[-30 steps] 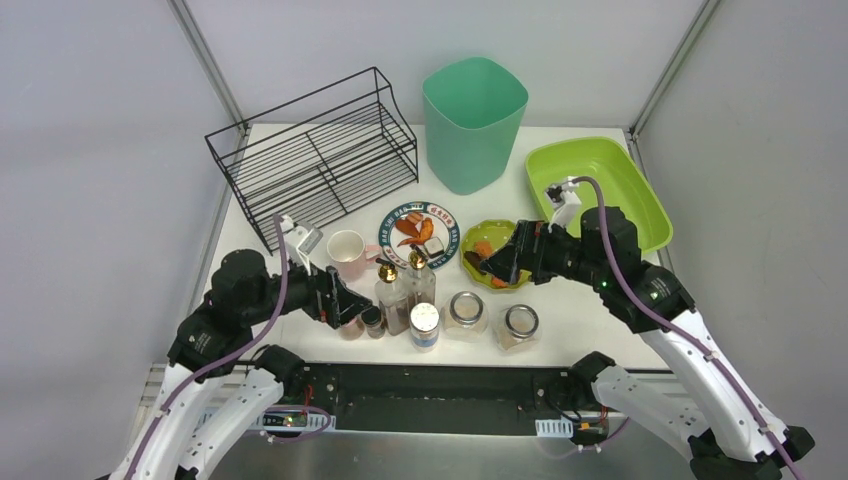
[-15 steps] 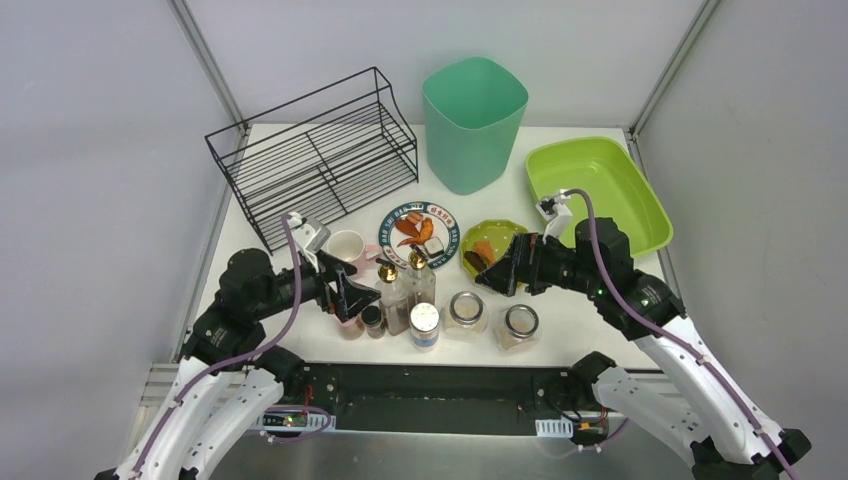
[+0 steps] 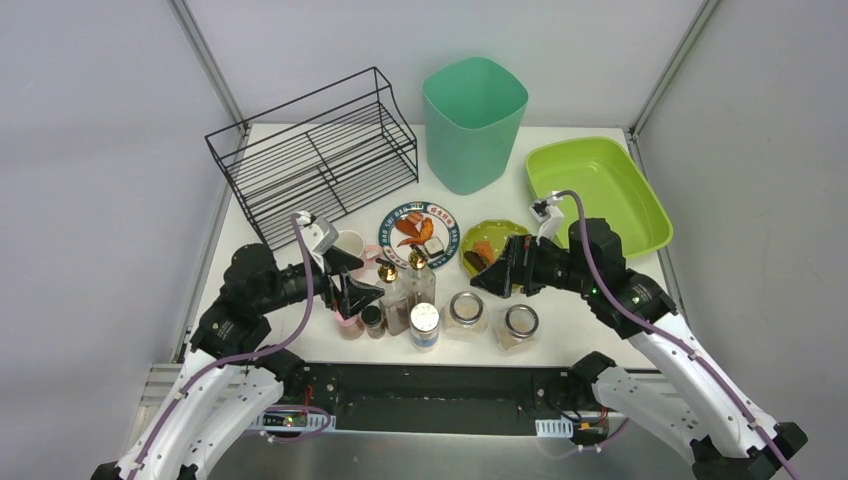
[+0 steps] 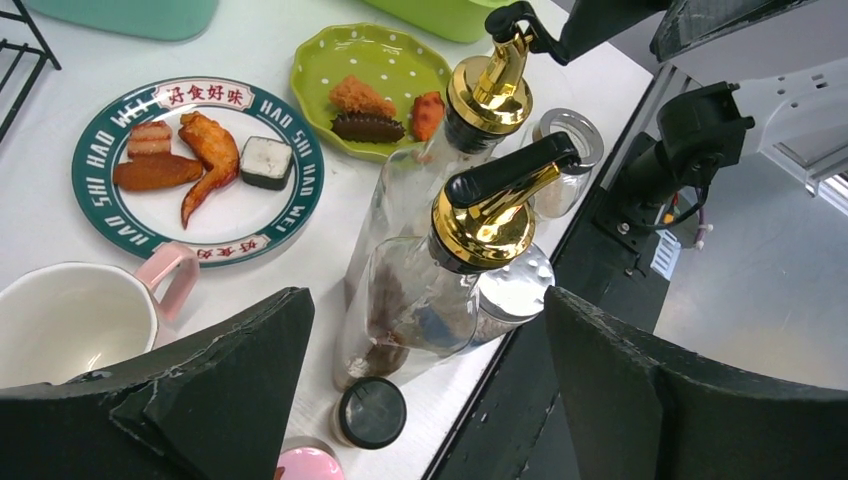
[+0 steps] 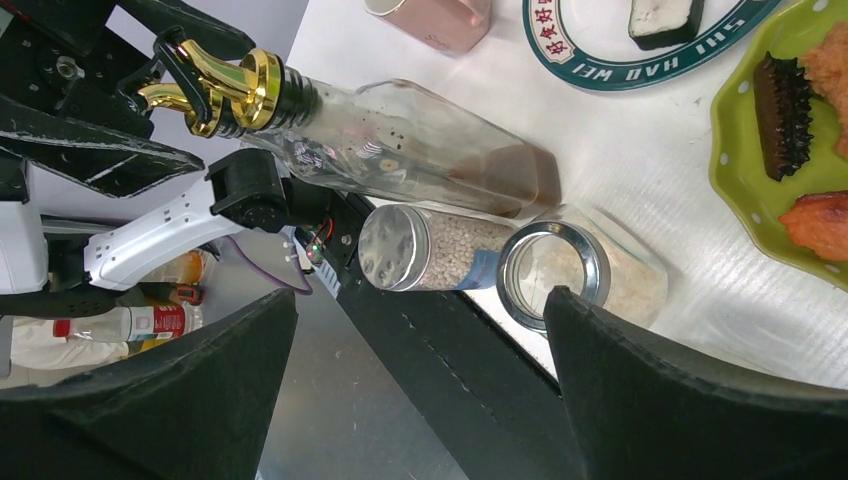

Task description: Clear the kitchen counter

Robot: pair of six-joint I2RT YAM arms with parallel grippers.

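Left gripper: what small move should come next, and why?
Probably move the left gripper forward, nearly level, to the nearer gold-spouted bottle, then close. Its jaws stand open and, in the left wrist view, that bottle stands upright between them, not yet gripped. A small black-capped jar stands close beside it, so a level forward approach seems safest.

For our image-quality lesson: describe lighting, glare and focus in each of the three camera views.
Top external: soft, even light, only faint shadows on the kitchen counter, everything sharp. Left wrist: bright highlights on the gold pourer, the left gripper near-black with little detail. Right wrist: glare on the metal jar lid, the right gripper likewise dark.
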